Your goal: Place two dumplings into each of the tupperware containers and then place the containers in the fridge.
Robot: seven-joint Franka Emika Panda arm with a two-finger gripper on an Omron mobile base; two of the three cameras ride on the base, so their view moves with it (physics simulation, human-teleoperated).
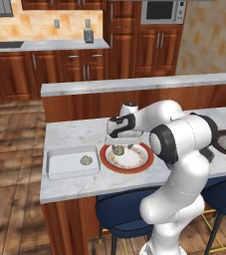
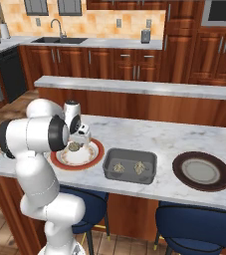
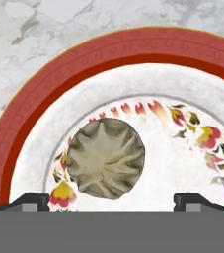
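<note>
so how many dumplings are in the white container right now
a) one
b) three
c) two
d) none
a) a single dumpling lies in the white container; two are in the grey container, and one is on the red plate.

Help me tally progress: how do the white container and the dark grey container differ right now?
The white container holds one dumpling; the dark grey container holds two. The white one sits to the left of the red-rimmed plate, the dark grey one to its right. Colour differs: white against dark grey. Both are shallow rectangular trays with rounded corners, resting flat on the marble counter.
</note>
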